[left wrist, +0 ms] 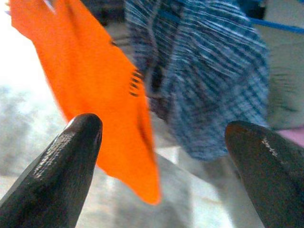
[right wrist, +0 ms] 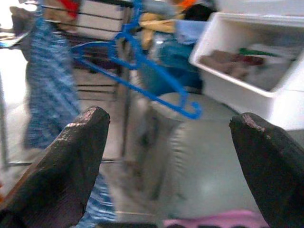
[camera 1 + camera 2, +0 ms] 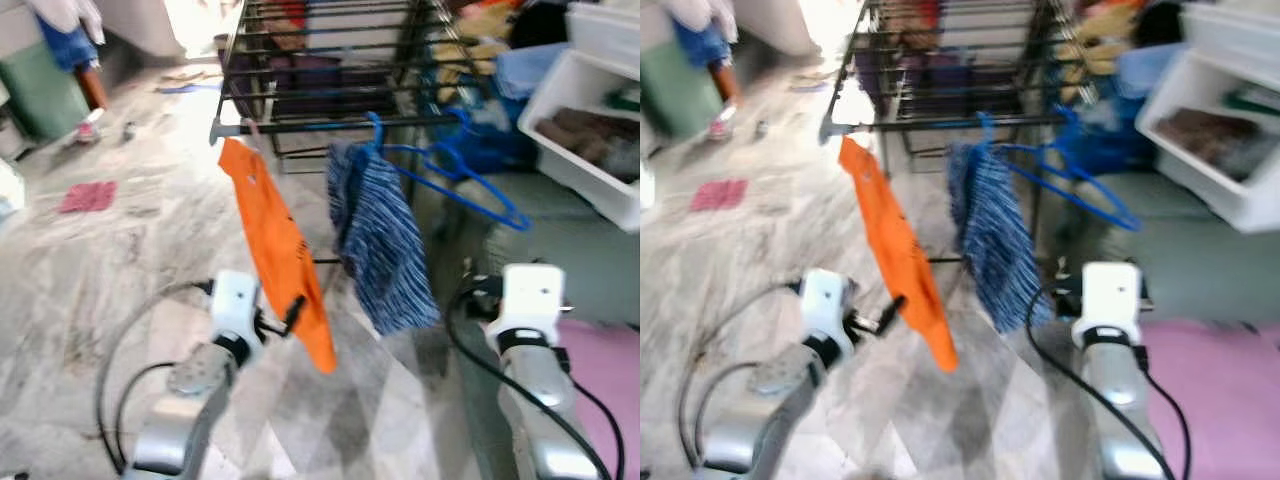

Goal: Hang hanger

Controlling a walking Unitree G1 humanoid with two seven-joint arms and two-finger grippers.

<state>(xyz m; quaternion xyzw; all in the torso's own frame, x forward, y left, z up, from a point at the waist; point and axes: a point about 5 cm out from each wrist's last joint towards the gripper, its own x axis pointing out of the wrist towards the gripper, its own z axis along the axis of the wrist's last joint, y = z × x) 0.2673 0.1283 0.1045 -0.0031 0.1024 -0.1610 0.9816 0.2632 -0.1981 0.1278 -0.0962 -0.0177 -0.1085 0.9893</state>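
Note:
A black drying rack [image 3: 330, 70] stands ahead. From its front rail hang an orange cloth [image 3: 280, 250], a blue checked garment [image 3: 385, 245] and an empty blue hanger [image 3: 460, 180]. My left gripper [image 1: 166, 175] is open just short of the orange cloth's lower edge, with nothing between its fingers. My right gripper [image 2: 175, 161] is open too, lower right of the blue hanger [image 2: 137, 71] and apart from it. Both silver arms rise from the bottom of the head views.
A white bin [image 3: 590, 130] with folded clothes sits at the right on a grey-green sofa [image 3: 560, 240]. A pink cloth [image 3: 605, 370] lies beside my right arm. A red rag [image 3: 88, 196] lies on the marble floor at the left. Blue clothes [image 3: 75, 60] are far left.

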